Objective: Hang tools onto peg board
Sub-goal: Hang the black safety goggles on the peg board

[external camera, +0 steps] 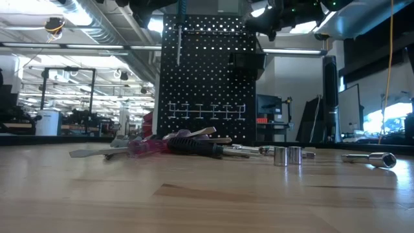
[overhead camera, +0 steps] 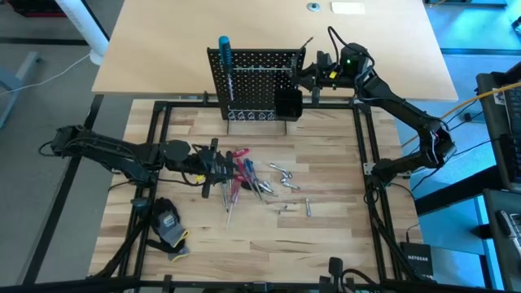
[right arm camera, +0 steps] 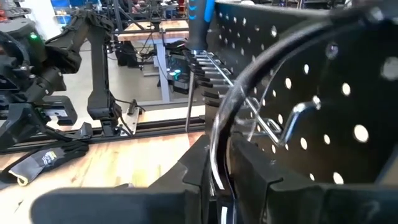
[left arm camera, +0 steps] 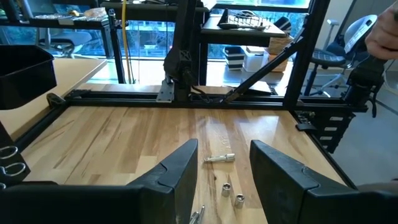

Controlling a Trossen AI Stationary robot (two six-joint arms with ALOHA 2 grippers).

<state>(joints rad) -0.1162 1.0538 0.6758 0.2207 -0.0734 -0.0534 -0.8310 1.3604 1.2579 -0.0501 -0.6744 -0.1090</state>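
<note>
The big wooden table [overhead camera: 326,236] has a black frame [overhead camera: 365,175] around its edges. At the far side stands the peg board [overhead camera: 256,77], upright, with a blue-handled screwdriver [overhead camera: 225,50] hanging on its left part and a small black bin [overhead camera: 287,104] on its right part.

The right gripper [overhead camera: 312,76] is up at the board's right edge. Its fingers [right arm camera: 249,165] are close together around a thin silver curved tool [right arm camera: 233,106], right beside a wire hook [right arm camera: 286,124].

The left gripper [overhead camera: 218,165] is high over the pile of tools [overhead camera: 244,175] near the table's middle. Its fingers [left arm camera: 180,171] stand apart with nothing between them.

Small silver bits [overhead camera: 295,195] lie to the right of the pile, with bare wood around them. A black-and-yellow glove [overhead camera: 168,228] lies near the left front corner.
</note>
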